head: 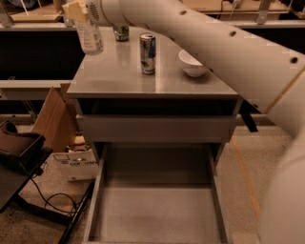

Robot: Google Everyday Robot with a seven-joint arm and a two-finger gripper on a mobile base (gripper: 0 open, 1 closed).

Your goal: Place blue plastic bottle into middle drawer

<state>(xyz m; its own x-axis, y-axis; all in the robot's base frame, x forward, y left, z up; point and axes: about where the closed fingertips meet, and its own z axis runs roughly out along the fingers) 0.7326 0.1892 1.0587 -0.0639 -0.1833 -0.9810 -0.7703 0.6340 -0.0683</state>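
Up at the far left, the gripper [77, 13] pinches the blue plastic bottle [90, 37] by its top, and the bottle hangs slightly tilted over the far left corner of the cabinet top [119, 76]. The middle drawer [157, 214] stands pulled out at the near side, well below. A blue-and-silver can [147, 52], a green can [121, 32] and a white bowl [193, 63] stand on the top.

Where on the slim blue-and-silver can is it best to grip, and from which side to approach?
Probably its middle body, coming from the front: the can stands upright, narrow and round, with the white bowl to its right. The gripper, at upper left, holds the blue plastic bottle.
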